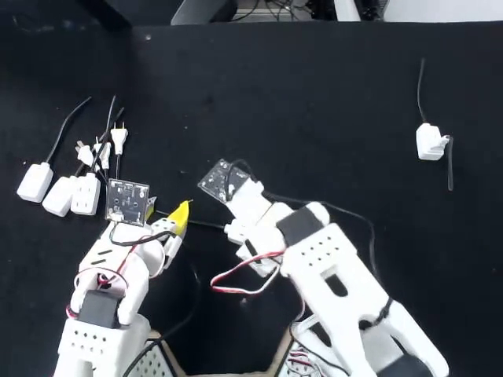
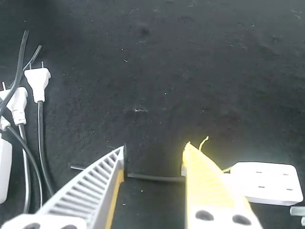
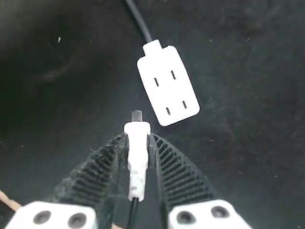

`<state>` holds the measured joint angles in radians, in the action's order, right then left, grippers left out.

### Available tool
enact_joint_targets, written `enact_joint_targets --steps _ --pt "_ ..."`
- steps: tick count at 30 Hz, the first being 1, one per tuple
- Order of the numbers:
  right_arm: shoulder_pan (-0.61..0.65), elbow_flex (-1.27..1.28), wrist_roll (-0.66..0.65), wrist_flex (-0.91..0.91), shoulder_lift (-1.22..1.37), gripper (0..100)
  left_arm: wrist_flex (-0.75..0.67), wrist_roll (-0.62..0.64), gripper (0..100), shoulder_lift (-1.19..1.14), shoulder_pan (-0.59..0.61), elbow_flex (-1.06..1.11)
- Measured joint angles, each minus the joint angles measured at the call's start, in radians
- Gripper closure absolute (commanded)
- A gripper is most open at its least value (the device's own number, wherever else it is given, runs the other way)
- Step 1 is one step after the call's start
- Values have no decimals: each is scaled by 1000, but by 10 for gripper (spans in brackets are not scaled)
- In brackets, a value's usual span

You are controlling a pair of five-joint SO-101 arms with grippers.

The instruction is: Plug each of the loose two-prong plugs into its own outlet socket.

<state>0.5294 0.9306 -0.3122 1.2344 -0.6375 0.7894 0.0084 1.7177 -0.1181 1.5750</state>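
My right gripper (image 3: 138, 143) is shut on a white two-prong plug (image 3: 137, 152), prongs pointing forward. Just ahead of it and apart lies a white outlet socket (image 3: 167, 86) with its slots facing up. That same outlet (image 2: 267, 182) lies on the mat beside the yellow finger (image 2: 207, 183) of my left gripper (image 2: 155, 150), which is open and holds nothing. A black cable (image 2: 155, 178) runs across between its fingers. Loose white plugs (image 1: 119, 137) (image 2: 37, 78) lie at the left, above three white outlets (image 1: 59, 196).
At the far right a white outlet block (image 1: 431, 141) lies with black cables at it. The right arm (image 1: 314, 243) stretches over the middle of the black mat (image 1: 314, 94), beside the left arm (image 1: 118, 267). Red and black wires hang between them.
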Motion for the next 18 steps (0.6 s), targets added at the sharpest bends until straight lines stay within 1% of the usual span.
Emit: enact_joint_targets --steps 5,8,18 --pt "0 0 0 -2 74 988 0 0 802 0 0 0" --pt "-20 0 0 -34 127 988 0 0 802 0 0 0" --pt "-175 -100 -95 -74 235 988 0 0 802 0 0 0"
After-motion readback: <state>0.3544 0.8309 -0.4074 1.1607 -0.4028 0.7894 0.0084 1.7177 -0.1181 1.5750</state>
